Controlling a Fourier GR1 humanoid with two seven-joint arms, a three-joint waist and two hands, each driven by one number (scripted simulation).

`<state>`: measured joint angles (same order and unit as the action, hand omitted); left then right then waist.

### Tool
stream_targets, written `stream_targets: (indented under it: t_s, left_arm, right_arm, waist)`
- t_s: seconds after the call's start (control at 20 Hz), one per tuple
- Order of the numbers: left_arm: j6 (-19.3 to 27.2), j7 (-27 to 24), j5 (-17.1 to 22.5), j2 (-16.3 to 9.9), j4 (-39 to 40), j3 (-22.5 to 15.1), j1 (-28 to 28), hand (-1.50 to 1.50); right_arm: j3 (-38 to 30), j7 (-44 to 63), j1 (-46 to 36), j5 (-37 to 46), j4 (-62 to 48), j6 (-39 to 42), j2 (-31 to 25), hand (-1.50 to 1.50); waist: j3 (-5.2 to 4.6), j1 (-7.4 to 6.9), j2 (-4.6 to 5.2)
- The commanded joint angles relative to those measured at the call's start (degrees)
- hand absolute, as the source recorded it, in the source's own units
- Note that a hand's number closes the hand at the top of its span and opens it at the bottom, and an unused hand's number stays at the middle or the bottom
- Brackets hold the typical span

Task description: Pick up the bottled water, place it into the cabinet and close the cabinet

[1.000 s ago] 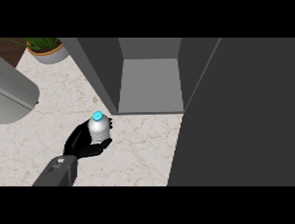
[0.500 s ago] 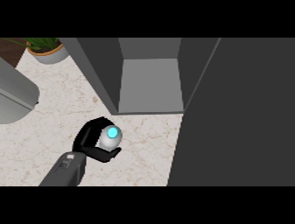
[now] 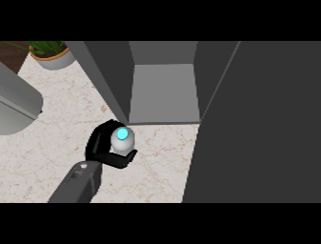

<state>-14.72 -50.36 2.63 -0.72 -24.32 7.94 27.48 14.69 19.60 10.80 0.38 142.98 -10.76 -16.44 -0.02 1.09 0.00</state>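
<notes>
The bottled water [image 3: 123, 142] is a small white bottle with a cyan cap, seen almost from above. My left hand [image 3: 99, 151] is shut on it, its black fingers curled round the bottle's sides. Hand and bottle hang over the marble counter [image 3: 36, 162], just in front of the open cabinet [image 3: 164, 90] and near its lower left corner. The cabinet's grey inside shows nothing on its shelf. Its dark door [image 3: 275, 124] stands open and fills the right of the view. My right hand is out of view.
A large grey cylindrical object stands on the counter at the left edge. A potted plant [image 3: 50, 53] stands at the counter's far left corner. The cabinet's left wall [image 3: 106, 76] rises beside the held bottle.
My left hand has carried the bottle a little to the right, toward the cabinet opening. The bottle has turned so that its cyan cap now faces up at the camera.
</notes>
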Motion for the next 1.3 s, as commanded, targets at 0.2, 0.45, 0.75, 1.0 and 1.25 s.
stream_targets:
  t_s: [0.2, 0.45, 0.75, 1.0, 1.25]
  left_arm:
    - [-0.4, 2.8, 8.4, 0.7, -4.1, -3.3, 2.4, 1.50]
    - [3.5, 7.4, 17.3, 0.7, -5.3, -9.5, 6.1, 1.50]
    - [9.4, 11.0, 24.0, 0.6, -9.4, -16.6, 8.3, 1.50]
    - [14.1, 12.7, 26.5, 0.6, -10.9, -19.2, 9.9, 1.50]
    - [18.2, 13.6, 28.9, 0.5, -13.9, -21.6, 10.6, 1.50]
  right_arm:
    - [-14.0, -2.4, 5.4, -14.1, 3.9, 6.3, -1.2, -1.50]
    - [-16.8, -2.3, 7.4, -15.5, 6.0, 8.6, -0.7, -1.50]
    - [-19.8, -5.0, 2.4, -16.5, -3.2, 10.2, 0.7, -1.50]
    - [-22.5, -5.9, 3.0, -19.1, -3.9, 12.6, 1.1, -1.50]
    - [-23.2, -6.5, 4.4, -19.9, -4.2, 14.7, 1.6, -1.50]
  waist:
    - [0.09, -0.23, -0.21]
    - [0.09, 1.32, -0.45]
    - [0.13, 1.02, -0.37]
    - [0.14, 2.76, -0.28]
    - [0.18, 4.46, -0.72]
